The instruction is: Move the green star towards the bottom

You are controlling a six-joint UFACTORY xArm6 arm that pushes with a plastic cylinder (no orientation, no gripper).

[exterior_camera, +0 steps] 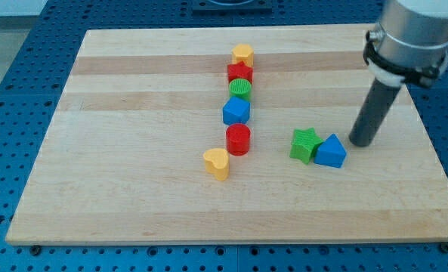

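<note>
No claw on this rig, so can't tell any grip state. My tip point(360, 143) sits just right of the blue block point(331, 151), which touches the green star point(305, 144). Prob. needs to get above star to push it down.

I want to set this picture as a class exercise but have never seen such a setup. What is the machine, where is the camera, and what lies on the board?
It is one robot arm ending in a dark rod, not a pincer; it holds nothing, only pushes. My tip rests on the wooden board, just to the view's right of the blue block, which touches the green star. One camera looks down at an angle. A column near the middle holds a yellow block, red star, green cylinder, blue block, red cylinder and yellow heart.
</note>
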